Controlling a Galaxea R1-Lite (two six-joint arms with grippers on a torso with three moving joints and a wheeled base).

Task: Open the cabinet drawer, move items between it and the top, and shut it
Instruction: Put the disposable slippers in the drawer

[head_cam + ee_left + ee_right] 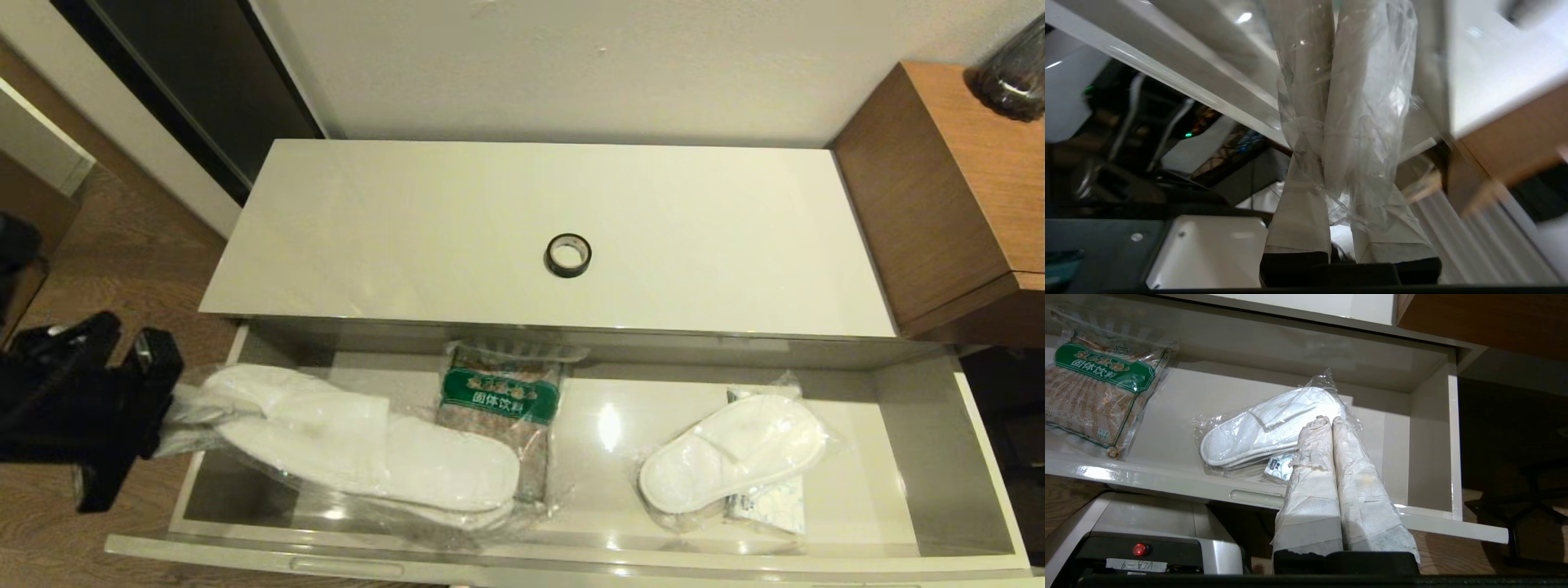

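The drawer (922,457) stands pulled out under the glossy cream top (392,229). On that top lies the black tape roll (568,255). My left gripper (171,408) is at the drawer's left end, shut on the clear bag of the left slipper pair (359,445); the left wrist view shows the bagged slippers (1355,81) pinched between the taped fingers (1298,228). The right slipper pair (735,461) lies at the drawer's right, on the white packet (771,506). My right gripper (1327,421), absent from the head view, hangs shut and empty before the drawer front (1167,482).
A brown bag with green label (502,408) lies mid-drawer beside the left slippers. A brown wooden unit (939,188) stands right of the cabinet, with a dark glassy object (1016,73) on it. Wooden floor lies to the left.
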